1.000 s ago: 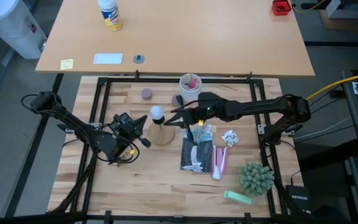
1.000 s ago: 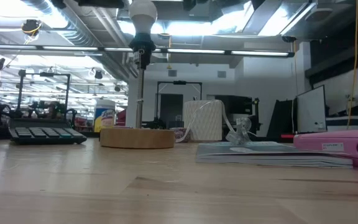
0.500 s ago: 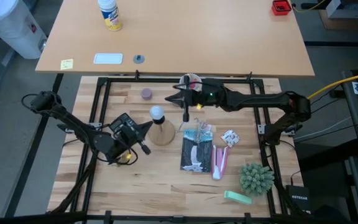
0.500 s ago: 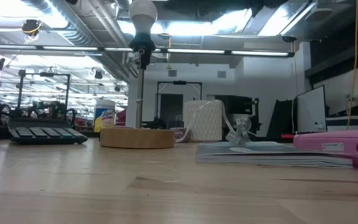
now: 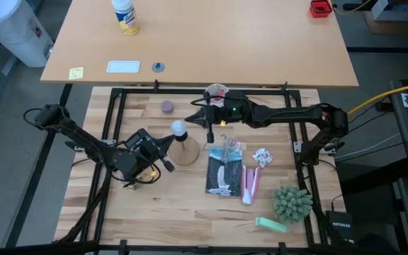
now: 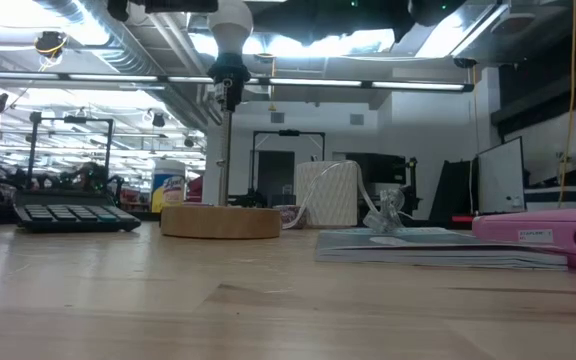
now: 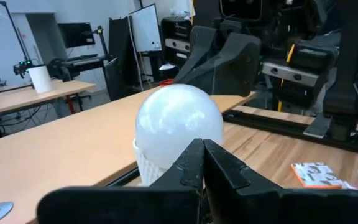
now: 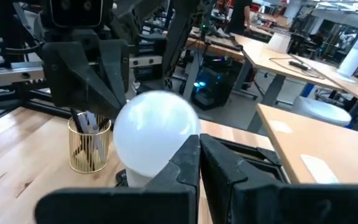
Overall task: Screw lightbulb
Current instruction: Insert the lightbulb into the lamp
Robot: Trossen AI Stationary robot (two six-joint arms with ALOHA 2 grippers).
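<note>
The white frosted lightbulb (image 5: 179, 127) sits upright in the black socket post above the round wooden disc stand (image 5: 186, 154). The low view shows the lightbulb (image 6: 230, 22) high above the disc (image 6: 221, 220). My left gripper (image 5: 166, 145) is shut, just near-left of the bulb at its height. In its wrist view (image 7: 202, 149) the tips stand before the bulb's neck (image 7: 178, 118). My right gripper (image 5: 193, 120) is shut, just right of the bulb. It also shows in its wrist view (image 8: 199, 142), with the bulb (image 8: 154, 134) behind it.
A white cup with red items (image 5: 217, 92) stands behind the right gripper, and a purple disc (image 5: 167, 106) lies far-left of the stand. Packets (image 5: 225, 166), a pink item (image 5: 251, 183), a green plant (image 5: 292, 203) and a green piece (image 5: 270, 224) lie right and near.
My right gripper has drawn away from the stand's right side toward the table's far edge, beside the cup, then come back a little toward the bulb. The bulb has stayed upright on the post.
</note>
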